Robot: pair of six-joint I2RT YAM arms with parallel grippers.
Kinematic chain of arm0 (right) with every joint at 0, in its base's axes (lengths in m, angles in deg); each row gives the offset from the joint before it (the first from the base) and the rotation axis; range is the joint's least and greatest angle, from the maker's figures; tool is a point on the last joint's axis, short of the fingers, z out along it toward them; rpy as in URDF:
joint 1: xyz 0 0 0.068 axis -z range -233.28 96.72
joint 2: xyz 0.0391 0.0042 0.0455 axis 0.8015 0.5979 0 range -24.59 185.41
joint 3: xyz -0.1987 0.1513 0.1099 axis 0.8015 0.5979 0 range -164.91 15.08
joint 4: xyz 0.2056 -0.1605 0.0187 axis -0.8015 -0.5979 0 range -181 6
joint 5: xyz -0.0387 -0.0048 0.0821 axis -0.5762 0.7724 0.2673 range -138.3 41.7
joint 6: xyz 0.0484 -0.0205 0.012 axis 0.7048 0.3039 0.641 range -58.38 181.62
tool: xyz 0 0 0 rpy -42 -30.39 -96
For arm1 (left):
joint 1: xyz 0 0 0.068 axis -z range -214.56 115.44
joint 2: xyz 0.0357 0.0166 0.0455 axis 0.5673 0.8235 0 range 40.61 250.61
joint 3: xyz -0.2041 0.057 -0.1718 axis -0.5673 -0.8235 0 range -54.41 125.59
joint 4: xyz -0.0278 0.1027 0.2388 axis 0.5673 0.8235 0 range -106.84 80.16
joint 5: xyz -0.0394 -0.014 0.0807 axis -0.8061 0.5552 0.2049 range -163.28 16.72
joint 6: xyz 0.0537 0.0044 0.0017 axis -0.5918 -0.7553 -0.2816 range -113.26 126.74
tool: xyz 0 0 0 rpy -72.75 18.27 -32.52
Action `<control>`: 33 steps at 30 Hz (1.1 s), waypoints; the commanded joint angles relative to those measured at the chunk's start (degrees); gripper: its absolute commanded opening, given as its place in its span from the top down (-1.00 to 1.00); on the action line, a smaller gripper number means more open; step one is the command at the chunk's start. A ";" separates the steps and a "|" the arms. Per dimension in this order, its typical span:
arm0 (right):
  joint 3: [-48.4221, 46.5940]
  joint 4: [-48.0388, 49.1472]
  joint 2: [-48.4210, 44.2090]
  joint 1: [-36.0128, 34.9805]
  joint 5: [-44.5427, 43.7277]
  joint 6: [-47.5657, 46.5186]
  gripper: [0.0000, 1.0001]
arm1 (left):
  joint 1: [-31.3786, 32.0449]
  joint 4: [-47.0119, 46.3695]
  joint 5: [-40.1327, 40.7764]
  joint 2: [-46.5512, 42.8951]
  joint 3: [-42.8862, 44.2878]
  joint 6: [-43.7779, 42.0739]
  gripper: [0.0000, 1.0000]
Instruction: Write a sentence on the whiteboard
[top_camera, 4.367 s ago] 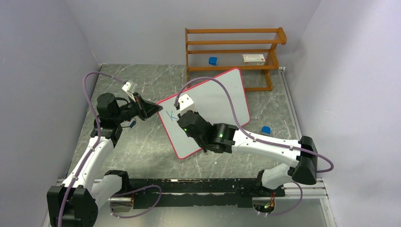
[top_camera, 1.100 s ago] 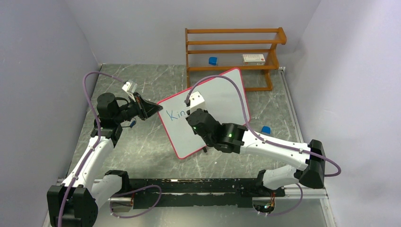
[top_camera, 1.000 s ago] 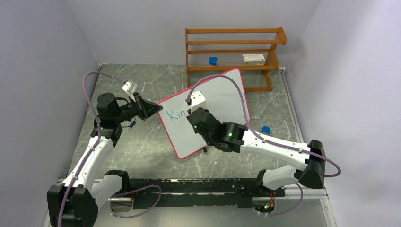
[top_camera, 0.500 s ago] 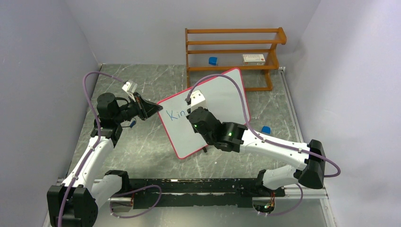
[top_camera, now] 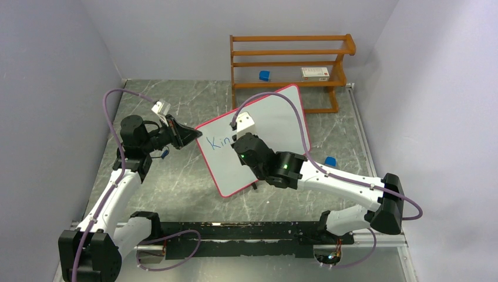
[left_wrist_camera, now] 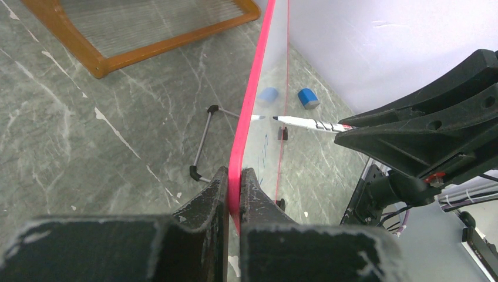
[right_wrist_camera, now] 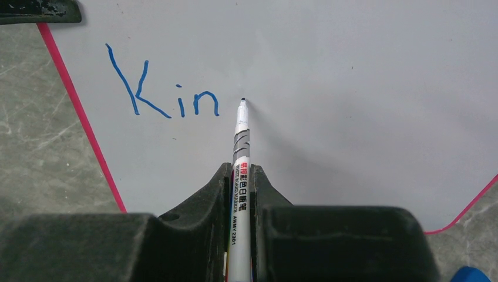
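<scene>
Change: the sentence now reads "Kin", not only "K"; the right hand went rightward.
Whiteboard: stands tilted at the middle of the surface.
Left hand: clamped on its pink rim, steadying it against pen pressure.
Right hand: clamped on the marker, tip just after "n".

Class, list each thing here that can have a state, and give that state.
whiteboard, standing tilted, its rim clamped by the left tool
left tool, shut on the whiteboard's rim
right tool, shut on the marker
marker, uncapped, tip at the board just right of the "n"
sentence, unfinished: only "Kin" written
</scene>
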 commanded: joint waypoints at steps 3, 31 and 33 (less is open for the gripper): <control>-0.47 1.11 0.62 0.32 -0.25 -0.32 1.00 | -0.07 2.31 0.99 0.99 -0.14 -2.94 0.90; -1.20 3.75 0.82 0.62 1.17 -1.37 1.00 | -0.07 2.03 0.76 1.21 -0.15 -2.75 0.90; -1.12 3.91 0.69 0.58 1.47 -1.42 1.00 | -0.07 1.96 0.76 1.23 -0.15 -2.76 0.90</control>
